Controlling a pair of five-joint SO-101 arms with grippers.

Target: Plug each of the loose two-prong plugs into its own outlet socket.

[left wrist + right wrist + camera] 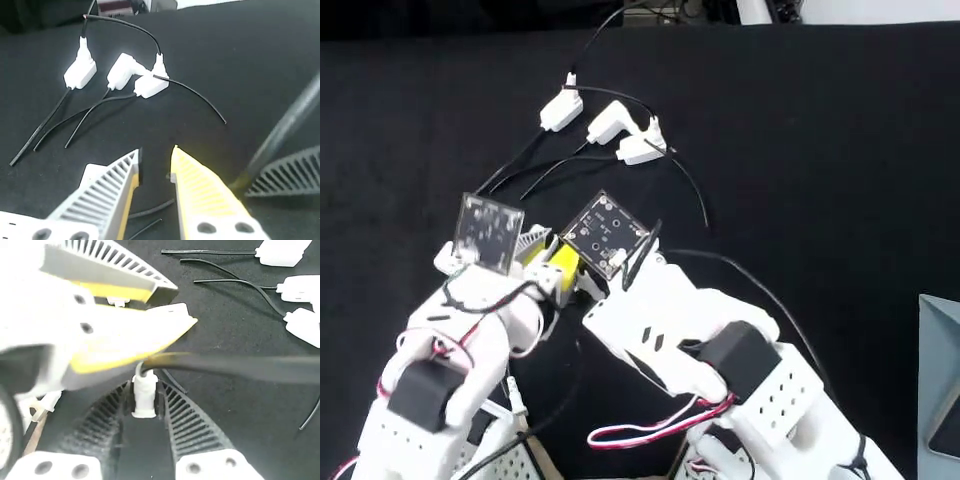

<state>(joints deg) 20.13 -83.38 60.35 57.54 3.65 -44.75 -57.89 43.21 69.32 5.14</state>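
Three white connector bodies on black cords lie close together on the black table: one [560, 108], a second [610, 120] and a third [640, 150]. They also show ahead of my left gripper [156, 150], which is open a little with nothing between its white and yellow fingers. My right gripper [145, 387] is shut on a small white plug [144, 400] whose black cord [240, 365] runs off sideways. The left gripper [150, 310] hangs just in front of and above this plug. In the high view both wrists meet near the table's middle, where the left gripper [558, 265] shows yellow.
Loose black cords [690, 190] trail from the white bodies across the black cloth [840, 140]. A grey object [942, 380] sits at the right edge. The far right half of the table holds nothing else.
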